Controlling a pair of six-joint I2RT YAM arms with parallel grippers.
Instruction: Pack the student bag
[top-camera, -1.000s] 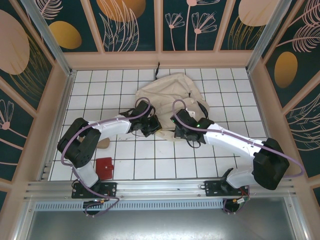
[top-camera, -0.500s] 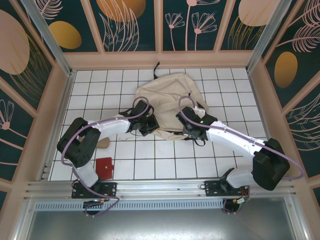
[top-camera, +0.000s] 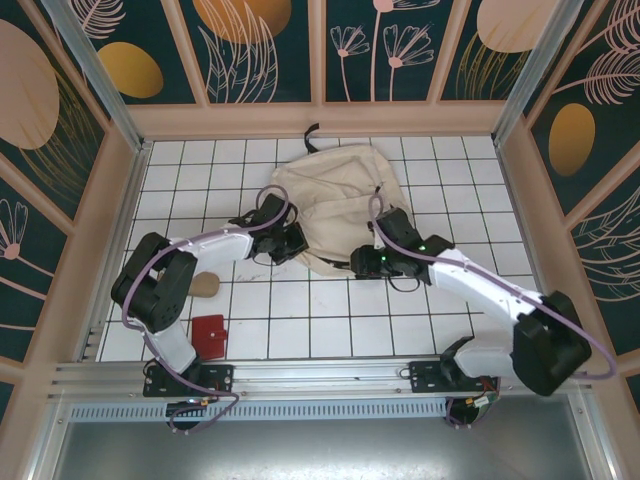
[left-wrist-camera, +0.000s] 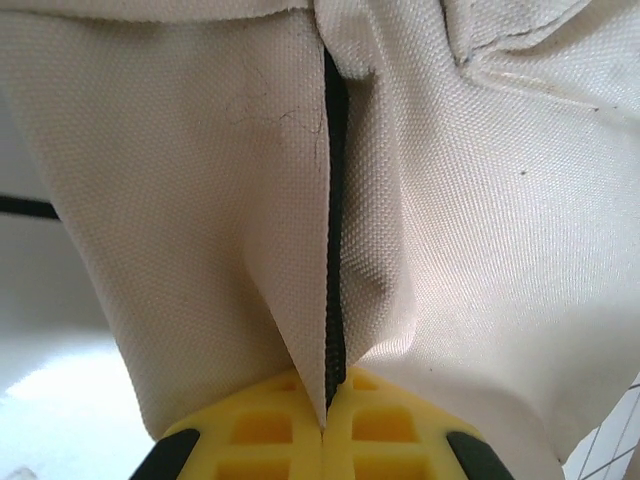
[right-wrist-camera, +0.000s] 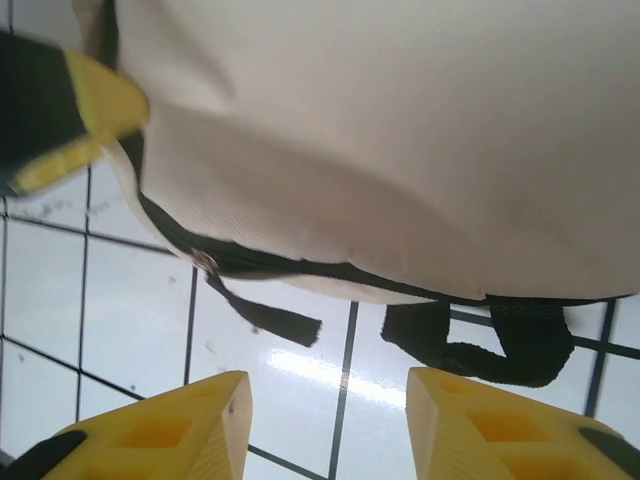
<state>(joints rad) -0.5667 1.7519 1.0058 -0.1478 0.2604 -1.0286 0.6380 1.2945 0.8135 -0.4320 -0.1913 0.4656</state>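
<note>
Upper middle of the top view: the student bag (top-camera: 335, 195) lies slumped on the white-tiled bench (top-camera: 290, 320), with its near edge between our two pincers.

Left pincer (top-camera: 290, 243): clamped on the bag. The wrist view shows the cream cloth nipped between the yellow fingers (left-wrist-camera: 270, 430) right along the black zipper line (left-wrist-camera: 333, 250).

Right pincer (top-camera: 365, 263): jaws partly apart and holding nothing. In its own view we see bare tile between the fingertips.

Just ahead of it: the bag's lower seam, a zipper pull (right-wrist-camera: 262, 312) and a black strap loop (right-wrist-camera: 480, 345), near the pincer but not touched.

What changed: a second ago the right pincer was shut at the bag's near edge. It has since let go and swung a little to the right, while the left kept its hold and drew slightly leftward.

What that means: we judge this to be a re-grip, perhaps for the zipper pull. The packing itself looks not yet begun.

Hard to make out: whether the bag's mouth is open at all, since both arms cover that edge.

Blurred: a yellow-and-black shape (right-wrist-camera: 70, 110) at the upper left of the right wrist view, probably the other pincer's finger.

Partly hidden: a small tan item (top-camera: 204, 285) beside the left arm, which we cannot name.

Lower left: a red flat item (top-camera: 210, 335), well apart from the bag.
</note>
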